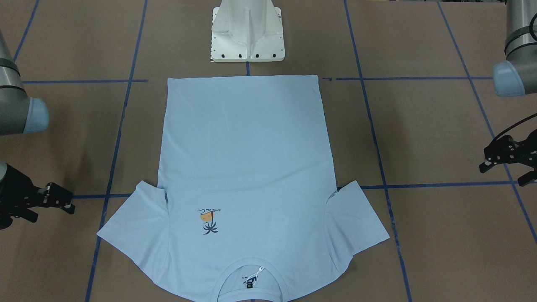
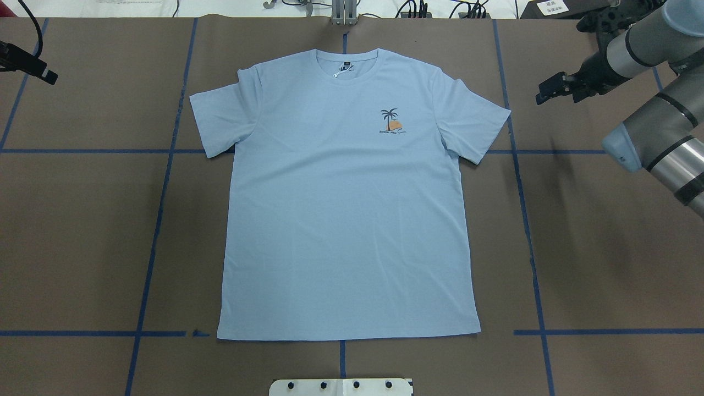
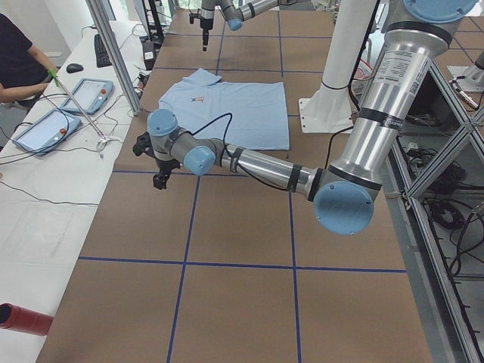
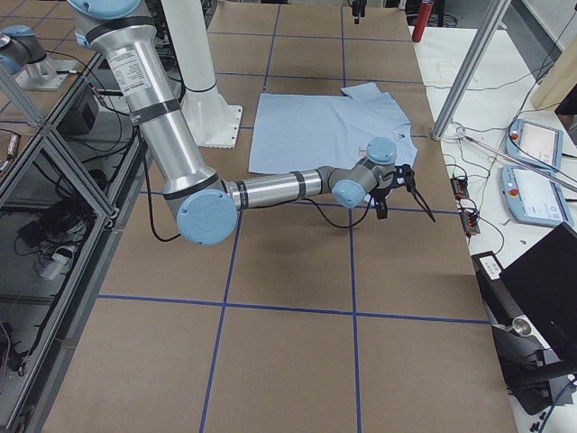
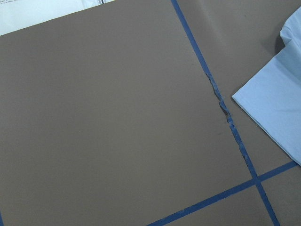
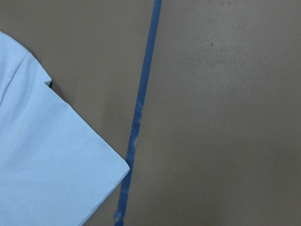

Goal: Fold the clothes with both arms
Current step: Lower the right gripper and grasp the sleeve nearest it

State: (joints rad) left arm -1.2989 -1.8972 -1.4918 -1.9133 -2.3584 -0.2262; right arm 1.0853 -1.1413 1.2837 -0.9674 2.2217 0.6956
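My left gripper [image 1: 507, 167] and right gripper [image 1: 63, 201] both hang released and empty, flanking the T-shirt [image 2: 346, 198]. It lies flat, face up at table centre, long axis running collar-far to hem-near. Each sleeve lies inboard of its gripper, the right sleeve nearer.

You have one T-shirt [image 2: 346, 220] on the table [image 2: 605, 247], with two short sleeves and one chest print [image 2: 392, 121]. Two arms are in view, the left arm [image 3: 265, 168] and the right arm [image 4: 270, 188], each ending in one gripper: the left gripper [image 1: 507, 161] and the right gripper [image 2: 555, 88]. You can count one white pedestal base [image 1: 247, 31], two tablets [image 3: 64, 110] on the side bench, and one person [image 3: 19, 60] beside them
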